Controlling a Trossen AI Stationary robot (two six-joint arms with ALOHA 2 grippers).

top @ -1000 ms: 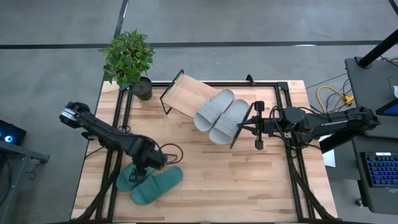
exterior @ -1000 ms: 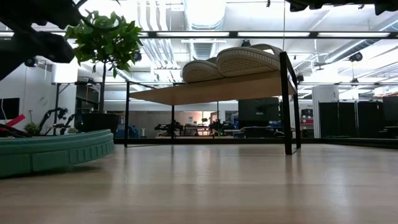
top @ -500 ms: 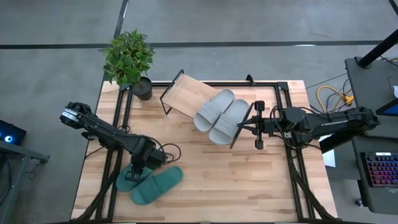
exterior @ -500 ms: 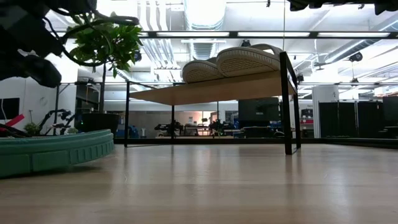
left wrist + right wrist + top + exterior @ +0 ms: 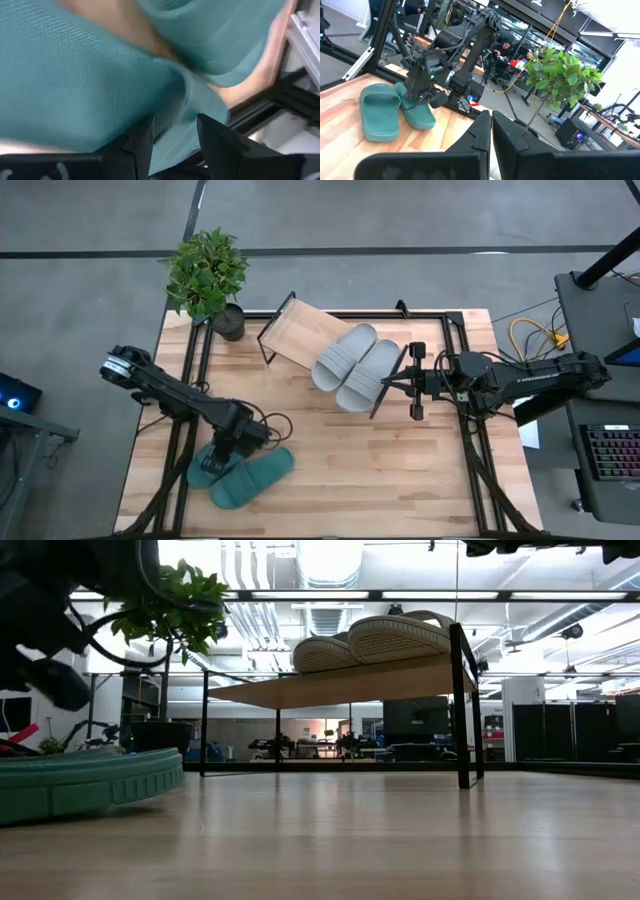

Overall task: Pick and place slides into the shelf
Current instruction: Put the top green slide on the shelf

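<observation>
Two teal slides lie sole-down side by side near the table's near left corner, one (image 5: 207,468) to the left of the other (image 5: 253,477). My left gripper (image 5: 229,448) hangs low over the left one, open; in its wrist view (image 5: 174,137) a raised teal edge (image 5: 187,100) shows between the fingers. Both grey slides (image 5: 343,356) (image 5: 368,375) rest on the slanted wooden shelf (image 5: 293,335), toward its right end. My right gripper (image 5: 490,131) is shut and waits level by the shelf's right end (image 5: 392,380). My left gripper comes down on the left teal slide from above, with a raised edge of the slide (image 5: 187,100) in the gap between its open fingers (image 5: 142,142). Whether the fingers touch it, I cannot tell. The slide lies flat on the table.
A potted plant (image 5: 207,275) stands at the far left corner beside the shelf. The shelf's left half (image 5: 285,330) is bare board. Bare tabletop (image 5: 400,470) stretches between the teal slides and the right arm. Black frame rails (image 5: 470,450) run along the table's sides.
My left gripper has come down toward the left teal slide and shifted slightly toward the table's near left. The slides have stayed where they were.
</observation>
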